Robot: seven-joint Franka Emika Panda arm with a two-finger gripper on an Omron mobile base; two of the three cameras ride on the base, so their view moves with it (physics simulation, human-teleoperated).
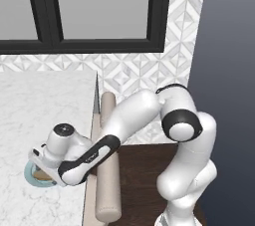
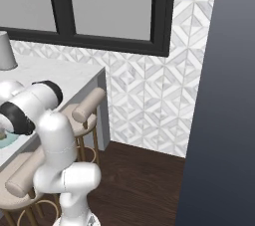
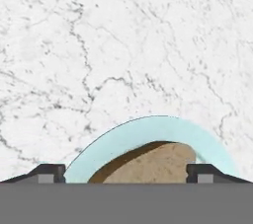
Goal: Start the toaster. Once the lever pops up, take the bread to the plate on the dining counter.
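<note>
End effector (image 3: 126, 174) spread wide, bread (image 3: 150, 165) between fingertips, on plate (image 3: 148, 131)

This is a home kitchen with a dining spot. A broad white marble-look counter slab with grey veining (image 1: 35, 115) fills the left of the left base view, with a round beige padded bar stool on thin brass legs (image 2: 82, 115) tucked at its edge in the right base view. White and grey geometric patterned wall tiles (image 2: 144, 100) run below a black-framed window (image 1: 99, 11) along the top. Dark brown wooden floorboards (image 2: 139, 180) lie at the bottom, and a small pale blue round plate (image 3: 148, 131) sits on the slab.
</note>
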